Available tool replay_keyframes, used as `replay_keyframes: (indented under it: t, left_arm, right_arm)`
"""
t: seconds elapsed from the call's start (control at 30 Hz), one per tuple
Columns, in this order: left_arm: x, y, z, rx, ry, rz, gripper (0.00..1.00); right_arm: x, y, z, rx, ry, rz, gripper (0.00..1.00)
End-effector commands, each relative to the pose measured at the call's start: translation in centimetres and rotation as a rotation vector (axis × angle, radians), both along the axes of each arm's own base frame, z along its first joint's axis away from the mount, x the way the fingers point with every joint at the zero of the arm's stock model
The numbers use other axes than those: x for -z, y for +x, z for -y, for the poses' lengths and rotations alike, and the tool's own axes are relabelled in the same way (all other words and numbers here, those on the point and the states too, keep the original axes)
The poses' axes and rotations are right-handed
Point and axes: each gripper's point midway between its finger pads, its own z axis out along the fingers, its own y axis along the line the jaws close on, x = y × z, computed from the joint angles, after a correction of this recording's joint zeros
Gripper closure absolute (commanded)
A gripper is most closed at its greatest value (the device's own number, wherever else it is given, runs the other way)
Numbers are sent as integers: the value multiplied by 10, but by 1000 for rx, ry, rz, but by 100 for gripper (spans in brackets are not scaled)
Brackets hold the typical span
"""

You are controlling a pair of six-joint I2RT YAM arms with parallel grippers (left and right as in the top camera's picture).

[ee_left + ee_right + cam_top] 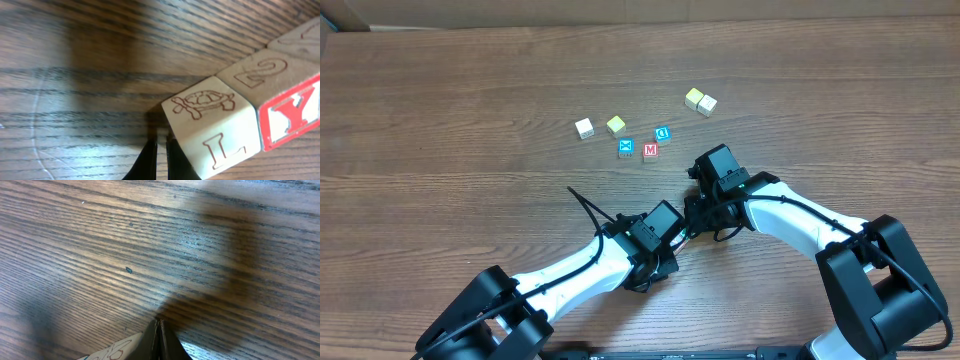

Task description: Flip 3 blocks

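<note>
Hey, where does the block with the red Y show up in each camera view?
Overhead: not visible; no cube in sight shows a red Y.
Left wrist: the red Y block at the right edge, next to the turtle block, right of the shut left gripper.
Right wrist: not in it; only a pale block corner at the bottom edge.
Shared landmark: the wood-grain table.

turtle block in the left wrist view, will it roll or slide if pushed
The turtle block is a flat-faced wooden cube, so it likely slides or tips, not rolls. It seems to touch the red Y block, so both may move.
</note>
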Motion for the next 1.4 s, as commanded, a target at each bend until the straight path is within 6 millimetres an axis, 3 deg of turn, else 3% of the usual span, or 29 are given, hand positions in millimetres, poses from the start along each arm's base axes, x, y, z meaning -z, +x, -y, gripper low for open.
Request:
replay_keyframes:
  t: [0.0, 0.67, 1.37]
  left_arm:
    - [7, -3, -3, 7, 27, -2, 96]
    - [7, -4, -2, 8, 24, -5, 96]
    - [6, -2, 3, 10, 4, 0, 96]
  right_arm:
    - [15, -8, 6, -11, -38, -29, 96]
    - [14, -14, -7, -61, -18, -23, 96]
    - [13, -11, -8, 9, -6, -36, 96]
